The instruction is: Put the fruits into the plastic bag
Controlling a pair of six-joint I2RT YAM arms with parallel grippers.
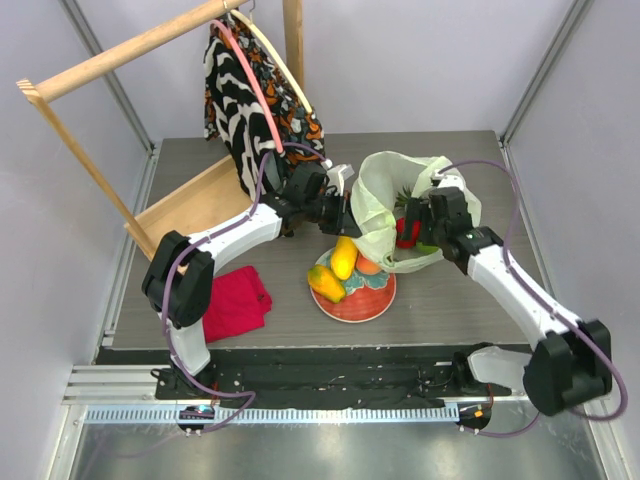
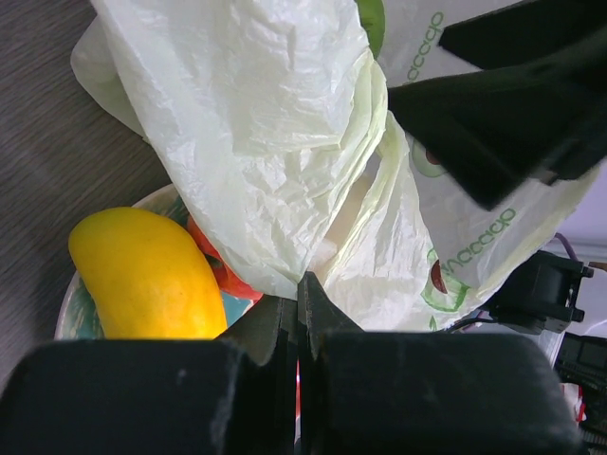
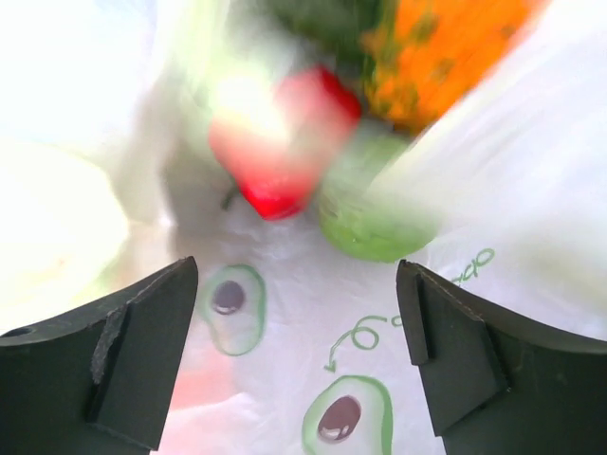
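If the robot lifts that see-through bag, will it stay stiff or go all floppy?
Probably floppy: the bag is thin and creased, sagging in folds where the left pincer pinches it. Likely light too, since light shines through it. The red pepper inside may slide around if it's lifted.

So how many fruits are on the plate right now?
3: one mango at the back of the plate, a second mango lying at its front left, and a peach at the right, against the plastic bag, whose edge may hide more.
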